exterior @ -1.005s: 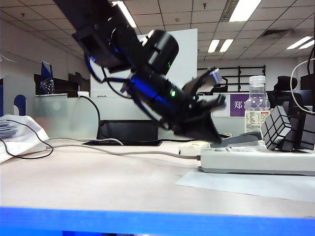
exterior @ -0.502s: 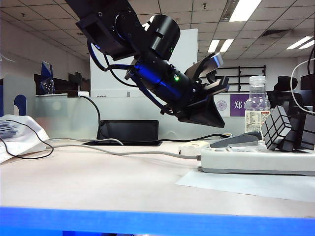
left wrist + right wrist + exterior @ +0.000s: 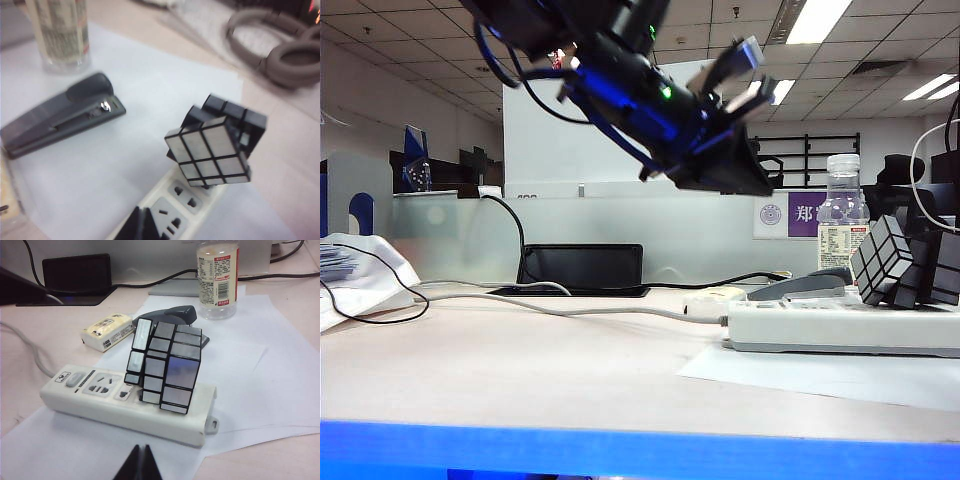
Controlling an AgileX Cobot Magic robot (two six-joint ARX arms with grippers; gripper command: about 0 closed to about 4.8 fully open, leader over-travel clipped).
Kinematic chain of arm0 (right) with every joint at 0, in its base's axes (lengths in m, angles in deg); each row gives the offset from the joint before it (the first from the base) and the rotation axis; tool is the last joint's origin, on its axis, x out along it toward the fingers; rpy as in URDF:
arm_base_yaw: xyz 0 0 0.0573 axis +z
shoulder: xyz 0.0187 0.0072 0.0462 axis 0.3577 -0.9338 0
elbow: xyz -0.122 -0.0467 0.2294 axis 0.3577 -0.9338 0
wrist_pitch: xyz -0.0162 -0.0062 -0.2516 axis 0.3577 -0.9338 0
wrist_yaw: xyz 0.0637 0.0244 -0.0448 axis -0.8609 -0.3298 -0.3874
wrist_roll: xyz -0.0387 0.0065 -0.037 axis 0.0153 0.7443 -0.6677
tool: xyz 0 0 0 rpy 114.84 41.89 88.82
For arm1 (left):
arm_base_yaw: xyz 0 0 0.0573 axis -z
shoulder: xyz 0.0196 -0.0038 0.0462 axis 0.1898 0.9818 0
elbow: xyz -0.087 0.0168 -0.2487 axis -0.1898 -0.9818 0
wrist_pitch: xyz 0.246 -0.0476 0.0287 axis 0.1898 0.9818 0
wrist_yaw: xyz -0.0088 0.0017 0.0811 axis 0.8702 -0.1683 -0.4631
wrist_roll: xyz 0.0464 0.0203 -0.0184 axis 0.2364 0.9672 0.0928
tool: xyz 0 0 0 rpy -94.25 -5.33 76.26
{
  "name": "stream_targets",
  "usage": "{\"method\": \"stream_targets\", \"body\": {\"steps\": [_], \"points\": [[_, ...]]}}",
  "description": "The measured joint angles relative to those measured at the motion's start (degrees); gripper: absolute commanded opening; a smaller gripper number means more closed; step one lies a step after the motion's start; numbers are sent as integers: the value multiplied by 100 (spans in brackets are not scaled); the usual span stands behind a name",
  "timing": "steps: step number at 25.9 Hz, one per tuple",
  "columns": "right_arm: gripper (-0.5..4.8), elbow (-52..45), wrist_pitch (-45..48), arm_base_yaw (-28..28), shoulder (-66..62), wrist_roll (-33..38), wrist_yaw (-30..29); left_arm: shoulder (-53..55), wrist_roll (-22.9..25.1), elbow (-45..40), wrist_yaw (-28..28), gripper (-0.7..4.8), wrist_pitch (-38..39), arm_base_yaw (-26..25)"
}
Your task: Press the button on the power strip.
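Observation:
The off-white power strip [image 3: 125, 402] lies on white paper, with its grey button [image 3: 75, 379] at the cord end. A silver mirror cube [image 3: 165, 365] stands on the strip's sockets. My right gripper [image 3: 141, 460] is shut and empty, hovering over the paper in front of the strip. My left gripper [image 3: 755, 178] hangs high above the table, well clear of the power strip [image 3: 840, 325]. In the left wrist view its gripper [image 3: 142, 222] is shut over the strip's sockets [image 3: 175, 212], and the button is out of view there.
A dark stapler [image 3: 175, 315], a water bottle [image 3: 216, 275] and a small yellowish packet [image 3: 107, 330] sit behind the strip. A black flat box [image 3: 582, 268] stands at the back. The grey cord [image 3: 570, 308] trails left across the table. A pair of headphones lies beyond the cube.
My left arm has lifted up and back from the cord end of the power strip, going from just above it to high over the table. Nothing else moved.

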Motion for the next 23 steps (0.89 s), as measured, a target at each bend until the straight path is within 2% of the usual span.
{"method": "stream_targets", "body": {"steps": [13,23], "points": [[0,0,0,0,0,-2,0,-1425,162,-1255,-61,-5,-94,0],[0,2,0,2,0,-2,0,-3053,267,-2706,-758,-5,-234,0]]}}
